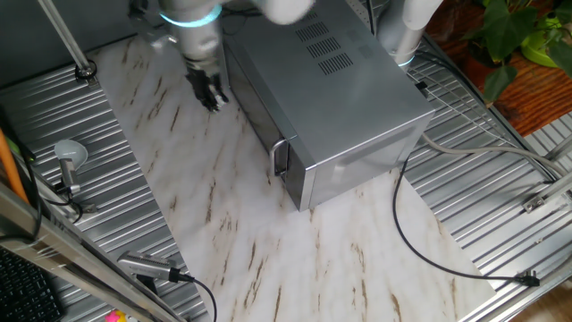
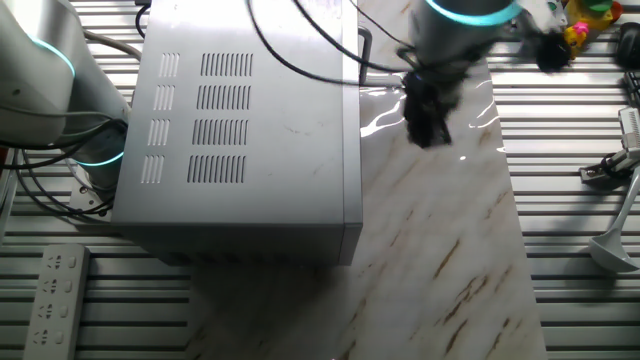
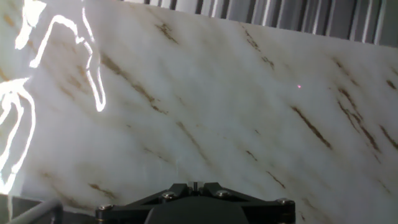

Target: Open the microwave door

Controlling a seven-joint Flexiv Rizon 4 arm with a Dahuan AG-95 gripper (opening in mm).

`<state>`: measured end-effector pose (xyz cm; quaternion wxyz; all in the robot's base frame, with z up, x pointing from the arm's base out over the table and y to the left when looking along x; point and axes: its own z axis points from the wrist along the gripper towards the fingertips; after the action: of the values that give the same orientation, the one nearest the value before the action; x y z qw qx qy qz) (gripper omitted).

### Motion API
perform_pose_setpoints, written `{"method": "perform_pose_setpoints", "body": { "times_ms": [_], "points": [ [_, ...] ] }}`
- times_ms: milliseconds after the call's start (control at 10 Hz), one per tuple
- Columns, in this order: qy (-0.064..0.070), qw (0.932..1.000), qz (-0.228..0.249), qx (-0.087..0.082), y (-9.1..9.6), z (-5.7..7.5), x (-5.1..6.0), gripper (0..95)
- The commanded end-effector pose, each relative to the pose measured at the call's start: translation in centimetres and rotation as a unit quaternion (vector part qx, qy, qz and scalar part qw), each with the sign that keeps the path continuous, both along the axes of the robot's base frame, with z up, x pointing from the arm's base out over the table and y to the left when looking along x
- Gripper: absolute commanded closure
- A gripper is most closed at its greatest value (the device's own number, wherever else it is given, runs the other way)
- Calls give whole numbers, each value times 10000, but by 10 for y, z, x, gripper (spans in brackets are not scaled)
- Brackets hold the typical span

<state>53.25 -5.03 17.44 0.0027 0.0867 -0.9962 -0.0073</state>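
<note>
Marble table (image 1: 223,233), gripper (image 1: 211,97) beside microwave door (image 1: 259,112)

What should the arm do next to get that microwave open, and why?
Probably swing the tool toward the silver handle at the door's near edge. The tool hangs over bare marble beside the door, apart from it and away from the handle, and the hand view shows mostly marble, with part of the handle at the lower left.

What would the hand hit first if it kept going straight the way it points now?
Most likely the marble tabletop. The hand points down beside the microwave door, and the hand view shows bare marble ahead. Its height above the surface is unclear.
</note>
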Motion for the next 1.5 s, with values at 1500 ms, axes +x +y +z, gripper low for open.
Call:
{"method": "perform_pose_setpoints", "body": {
  "times_ms": [1500],
  "points": [
    [-58, 9994, 283, 176, -20, -1, 3, 950]
  ]
}}
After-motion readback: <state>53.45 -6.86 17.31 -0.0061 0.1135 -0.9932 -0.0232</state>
